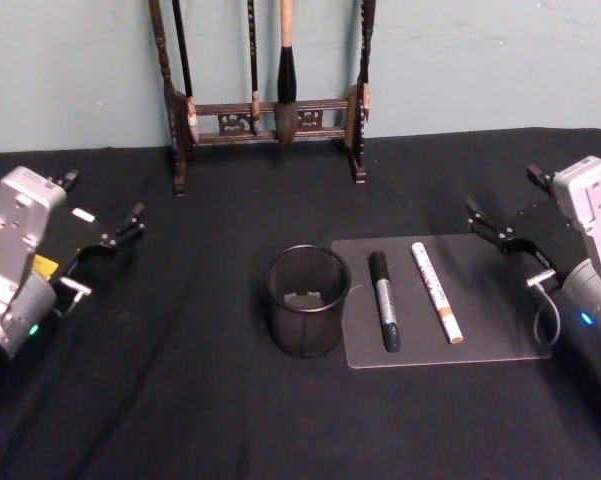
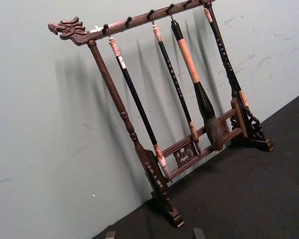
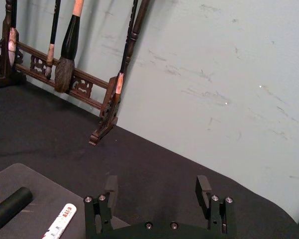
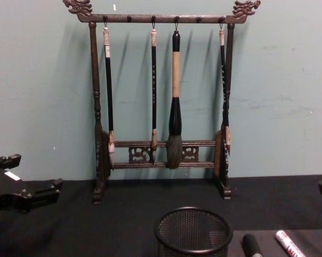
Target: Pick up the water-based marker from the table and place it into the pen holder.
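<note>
Two markers lie side by side on a grey mat right of the pen holder: a black-and-grey marker and a white marker with an orange end. I cannot tell which is the water-based marker. The pen holder, a round black mesh cup, stands upright at the table's middle. My right gripper hovers open at the mat's far right corner. At the far left, away from the markers, is my open left gripper.
A tall dark wooden brush rack with several hanging brushes stands at the table's back against the pale wall. Black cloth covers the table.
</note>
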You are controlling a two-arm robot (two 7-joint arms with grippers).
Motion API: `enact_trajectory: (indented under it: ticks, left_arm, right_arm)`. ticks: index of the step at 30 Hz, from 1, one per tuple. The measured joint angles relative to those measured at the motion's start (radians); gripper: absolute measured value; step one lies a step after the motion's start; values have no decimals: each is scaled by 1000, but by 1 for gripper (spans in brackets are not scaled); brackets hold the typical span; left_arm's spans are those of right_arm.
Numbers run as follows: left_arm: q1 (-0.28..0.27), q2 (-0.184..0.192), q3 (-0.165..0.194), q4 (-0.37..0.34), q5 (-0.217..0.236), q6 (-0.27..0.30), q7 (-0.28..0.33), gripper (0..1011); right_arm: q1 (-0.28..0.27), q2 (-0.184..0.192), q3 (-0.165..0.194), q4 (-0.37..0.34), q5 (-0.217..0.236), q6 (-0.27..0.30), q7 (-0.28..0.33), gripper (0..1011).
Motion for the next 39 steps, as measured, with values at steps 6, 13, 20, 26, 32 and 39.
enact_trajectory:
  ticks: [6, 13, 20, 26, 32, 39]
  left_arm:
    - [0, 0, 0, 0, 0, 0, 0, 1001]
    - [0, 0, 0, 0, 0, 0, 0, 1001]
    - [0, 0, 0, 0, 0, 0, 0, 1001]
    - [0, 0, 0, 0, 0, 0, 0, 1001]
    - [0, 0, 0, 0, 0, 0, 0, 1001]
    - [0, 0, 0, 0, 0, 0, 0, 1001]
  right_arm:
    - [0, 0, 0, 0, 0, 0, 0, 1003]
    - [0, 0, 0, 0, 0, 0, 0, 1002]
    - [0, 0, 0, 0, 0, 0, 0, 1002]
    - [0, 0, 0, 0, 0, 0, 0, 1002]
    - [0, 0, 0, 0, 0, 0, 0, 1003]
    - [0, 0, 0, 0, 0, 0, 0, 1002]
